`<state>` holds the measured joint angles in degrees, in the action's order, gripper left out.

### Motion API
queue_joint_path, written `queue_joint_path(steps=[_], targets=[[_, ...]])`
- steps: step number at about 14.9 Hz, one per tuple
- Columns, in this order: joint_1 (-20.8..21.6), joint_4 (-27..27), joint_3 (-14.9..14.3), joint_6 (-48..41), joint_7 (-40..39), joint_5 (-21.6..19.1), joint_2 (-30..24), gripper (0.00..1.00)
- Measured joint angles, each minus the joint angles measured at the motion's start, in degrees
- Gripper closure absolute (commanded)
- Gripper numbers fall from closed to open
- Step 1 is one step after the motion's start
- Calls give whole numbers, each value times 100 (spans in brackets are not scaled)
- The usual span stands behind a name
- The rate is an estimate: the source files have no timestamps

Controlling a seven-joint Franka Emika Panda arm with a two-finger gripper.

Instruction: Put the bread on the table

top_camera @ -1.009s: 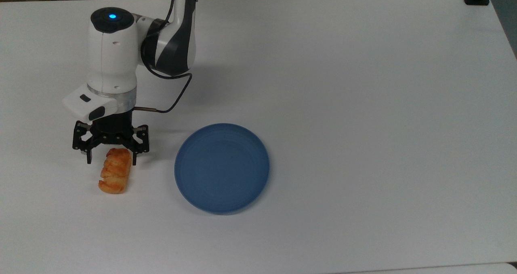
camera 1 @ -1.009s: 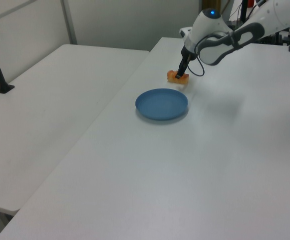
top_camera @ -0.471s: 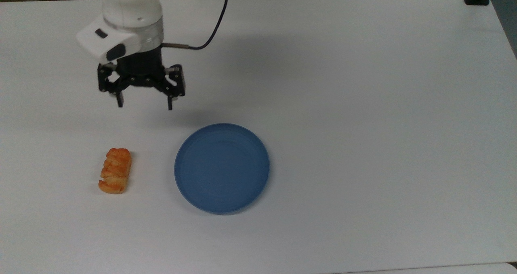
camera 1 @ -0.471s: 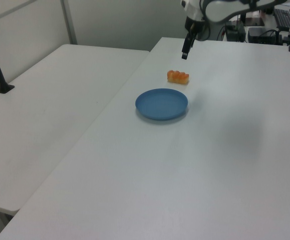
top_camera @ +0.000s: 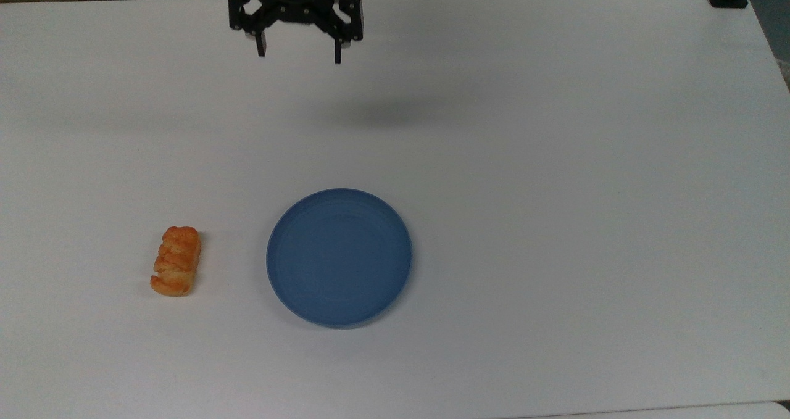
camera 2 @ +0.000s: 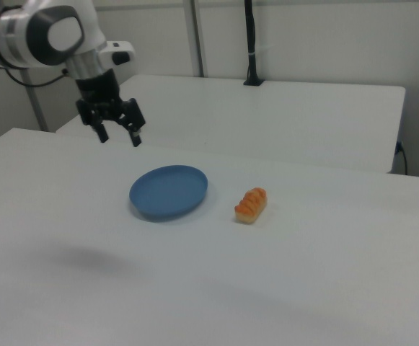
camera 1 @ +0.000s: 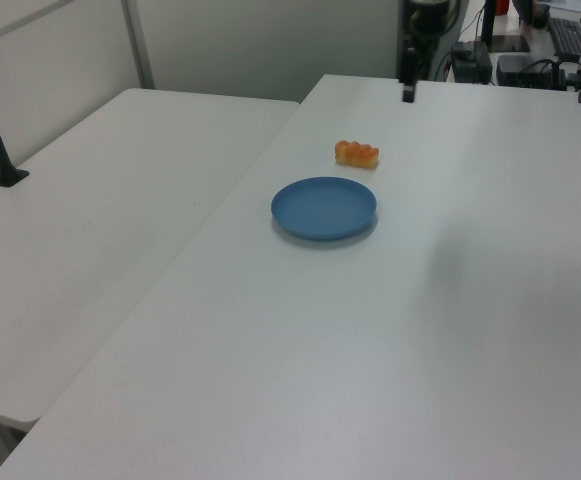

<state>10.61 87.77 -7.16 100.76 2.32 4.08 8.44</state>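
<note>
The bread (top_camera: 176, 261) is lying on the worktop (top_camera: 555, 160) beside the plate (top_camera: 339, 257); the gripper (top_camera: 299, 53) is hanging wide open, holding nothing.

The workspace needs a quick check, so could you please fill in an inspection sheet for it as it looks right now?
Surface: white table, bare apart from two items.
Job's things: bread lies flat on the table, to the top view's left of the plate, apart from it.
Clutter: blue plate, nothing on it.
Gripper: gripper open, holding nothing, raised above the table near the top view's upper edge, away from the bread.
Cables: thin one hanging by the arm in the right view.
Surroundings: second white table alongside; black post on it; equipment beyond the far edge in the left view.
</note>
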Motion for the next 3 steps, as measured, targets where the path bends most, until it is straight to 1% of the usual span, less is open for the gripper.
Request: queue_joint_path(steps=[2,3], targets=[[21,239,-1,-437,17,0,-356,0],[16,296,-2,-542,17,0,-436,0]])
